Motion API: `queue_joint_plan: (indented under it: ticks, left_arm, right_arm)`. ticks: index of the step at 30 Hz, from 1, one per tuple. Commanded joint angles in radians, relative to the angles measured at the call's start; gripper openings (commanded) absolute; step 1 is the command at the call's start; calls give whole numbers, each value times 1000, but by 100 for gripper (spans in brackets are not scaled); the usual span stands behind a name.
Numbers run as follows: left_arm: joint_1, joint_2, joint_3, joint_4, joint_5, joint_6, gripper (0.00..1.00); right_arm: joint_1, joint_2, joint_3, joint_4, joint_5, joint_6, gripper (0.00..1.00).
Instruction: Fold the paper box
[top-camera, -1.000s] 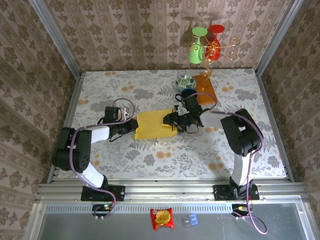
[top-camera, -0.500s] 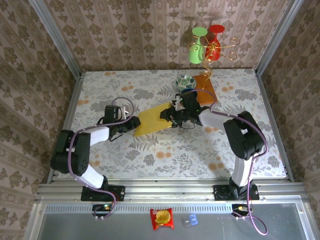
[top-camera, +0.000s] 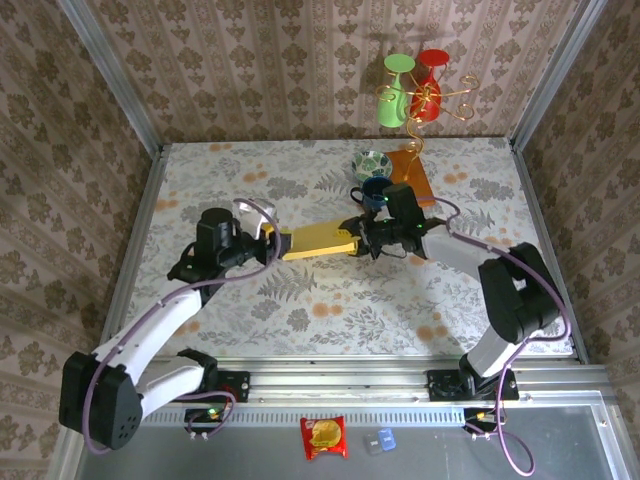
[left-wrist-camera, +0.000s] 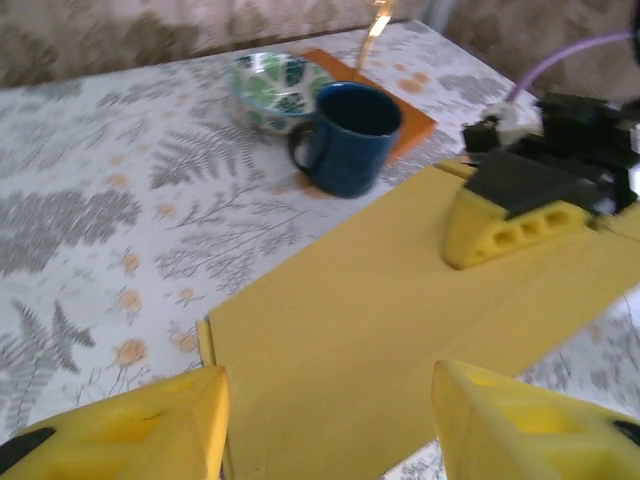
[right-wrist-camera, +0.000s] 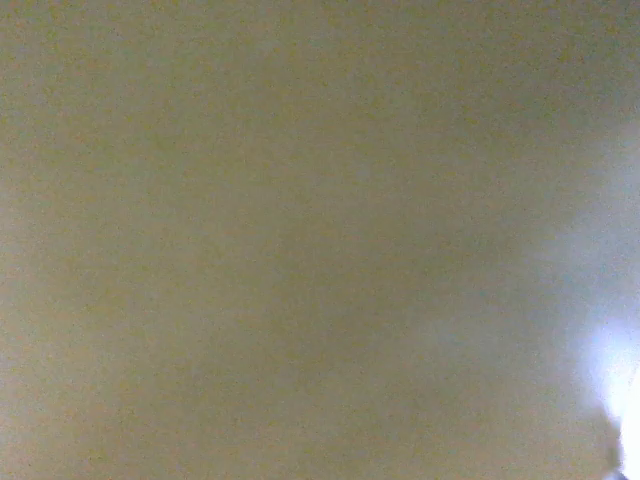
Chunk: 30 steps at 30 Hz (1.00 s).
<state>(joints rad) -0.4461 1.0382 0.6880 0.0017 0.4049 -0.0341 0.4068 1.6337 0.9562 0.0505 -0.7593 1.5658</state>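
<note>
- Okay, the paper box (top-camera: 318, 240) sits mid-surface between your two arms, a yellow sheet that looks tilted up off the floral surface (top-camera: 300, 310)
- Your left end effector (left-wrist-camera: 325, 425) is wide open, its yellow fingers (left-wrist-camera: 120, 430) standing either side of the box's near edge
- Your right end effector (top-camera: 362, 240) is clamped on the box's far end, one finger pressed on top
- Just beyond stands the blue mug (left-wrist-camera: 350, 135), close beside a green patterned bowl (left-wrist-camera: 275, 88), an orange board (left-wrist-camera: 405, 112) behind them
</note>
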Motion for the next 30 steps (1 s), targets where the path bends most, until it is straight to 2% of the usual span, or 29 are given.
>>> queue_joint_plan:
  ticks: [1, 4, 8, 23, 30]
  left_arm:
    - [-49, -17, 48, -199, 81, 377, 58]
    - [-104, -48, 41, -280, 61, 575, 67]
    - [-112, -24, 35, -311, 67, 669, 71]
    - [-227, 180, 38, -203, -7, 767, 74]
    - [-252, 244, 57, -177, -37, 758, 61]
  right_arm:
    - [-15, -82, -70, -50, -51, 230, 31]
    - [-25, -118, -147, -32, -99, 342, 32]
    - [-41, -168, -178, -114, -128, 351, 32]
    - [-58, -235, -277, -165, -175, 406, 31]
    - [-77, -235, -318, -131, -176, 418, 32]
